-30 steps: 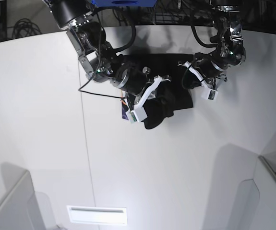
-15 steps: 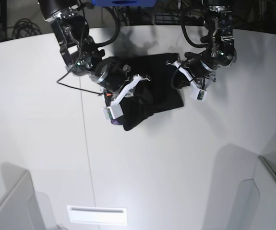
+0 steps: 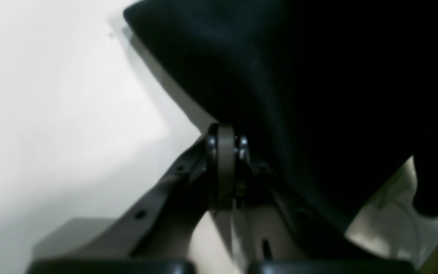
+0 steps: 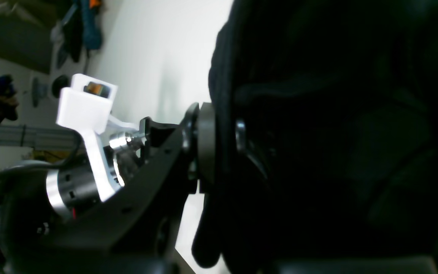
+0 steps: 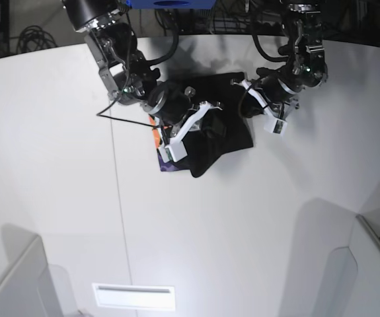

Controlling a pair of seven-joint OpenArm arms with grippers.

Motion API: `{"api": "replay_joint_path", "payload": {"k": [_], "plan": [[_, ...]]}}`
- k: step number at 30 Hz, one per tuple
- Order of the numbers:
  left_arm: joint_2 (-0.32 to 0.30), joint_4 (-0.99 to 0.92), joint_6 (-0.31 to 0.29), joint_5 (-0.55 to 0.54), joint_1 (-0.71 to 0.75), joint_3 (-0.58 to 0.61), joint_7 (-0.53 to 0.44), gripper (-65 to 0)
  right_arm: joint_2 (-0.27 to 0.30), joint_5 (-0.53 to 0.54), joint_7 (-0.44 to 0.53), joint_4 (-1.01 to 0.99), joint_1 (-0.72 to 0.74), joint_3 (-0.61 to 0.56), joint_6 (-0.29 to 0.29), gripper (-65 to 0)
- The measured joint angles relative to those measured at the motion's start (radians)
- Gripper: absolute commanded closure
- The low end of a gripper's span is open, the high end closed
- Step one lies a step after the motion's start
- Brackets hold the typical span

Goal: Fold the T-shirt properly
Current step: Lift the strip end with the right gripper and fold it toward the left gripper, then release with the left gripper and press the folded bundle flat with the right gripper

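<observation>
The black T-shirt (image 5: 226, 132) lies bunched at the back middle of the white table (image 5: 242, 224), with a strip of orange and purple print (image 5: 166, 165) showing at its left edge. My right gripper (image 5: 203, 125) (image 4: 222, 129) is shut on a thick fold of the T-shirt (image 4: 337, 133), with cloth filling the space between its pads. My left gripper (image 5: 244, 100) (image 3: 224, 131) is shut at the right edge of the T-shirt (image 3: 318, 76). There the cloth hangs lifted from the fingertips and throws a shadow on the table.
A thin seam (image 5: 118, 211) runs down the table left of the cloth. A white label strip (image 5: 133, 296) lies near the front edge. Grey panels stand at the front left (image 5: 14, 284) and front right (image 5: 368, 264). A black cable (image 5: 127, 120) loops from the right arm.
The right arm first swung left with the bunched shirt, then came back right and slightly toward the back. The left arm shifted left early on and is moving now.
</observation>
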Motion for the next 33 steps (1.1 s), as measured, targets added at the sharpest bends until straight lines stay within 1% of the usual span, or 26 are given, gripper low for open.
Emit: {"api": "replay_joint_path", "payload": {"k": [3,4,7,9,10,14,17,18,21,23,24,25,26,31,33], "plan": [[-0.006,0.026,0.009,0.016,0.015,-0.062,0.011,0.0,0.0,-0.005,0.002,-0.004,0.003,0.006,0.0,0.0],[-0.011,0.047,0.02,0.029,0.029,-0.078,0.018,0.0,0.0,-0.004,0.002,-0.005,0.003,0.006,0.0,0.0],[-0.018,0.108,0.025,0.046,0.082,-0.117,0.037,0.0,0.0,-0.004,0.001,-0.006,0.003,0.006,0.0,0.0],[-0.03,0.134,-0.014,0.047,0.117,-0.142,0.056,0.0,0.001,-0.004,0.001,-0.007,0.003,0.006,0.0,0.0],[-0.033,0.143,-0.043,0.047,0.135,-0.164,0.056,0.0,0.0,-0.004,0.002,-0.007,0.003,0.006,-0.001,0.0],[-0.033,0.151,-0.101,0.05,0.177,-0.285,0.053,0.0,0.0,-0.004,0.0,-0.007,0.002,0.006,0.0,0.0],[-0.032,0.15,-0.169,0.05,0.193,-0.373,0.054,0.0,0.003,-0.004,0.0,-0.007,0.002,0.006,0.0,0.0],[-0.033,0.15,-0.182,0.05,0.196,-0.399,0.053,0.0,0.003,-0.004,-0.002,-0.007,0.003,0.004,0.0,0.0],[-0.033,0.149,-0.193,0.05,0.196,-0.466,0.053,0.0,0.002,-0.002,-0.002,-0.007,0.002,0.004,0.0,-17.6],[-0.034,0.149,-0.193,0.05,0.196,-0.499,0.053,0.0,0.003,-0.002,-0.002,-0.007,0.0,0.002,0.0,-26.7],[-0.034,0.149,-0.193,0.05,0.196,-0.512,0.054,0.0,0.003,-0.002,-0.002,-0.007,-0.001,0.002,0.0,-30.3],[-0.033,0.149,-0.193,0.05,0.196,-0.521,0.053,0.0,0.003,-0.003,-0.002,-0.007,-0.001,0.002,0.0,-32.3],[-0.033,0.149,-0.193,0.05,0.196,-0.529,0.053,0.0,0.003,-0.003,-0.002,-0.007,-0.001,0.002,0.0,-32.9],[-0.033,0.143,-0.194,0.049,0.19,-0.562,0.053,0.0,0.006,-0.003,-0.002,-0.006,-0.003,0.002,0.0,-32.4],[-0.033,0.118,-0.194,0.045,0.181,-0.585,0.053,0.0,0.005,-0.003,-0.039,-0.005,-0.003,0.0,0.0,-32.4]]}}
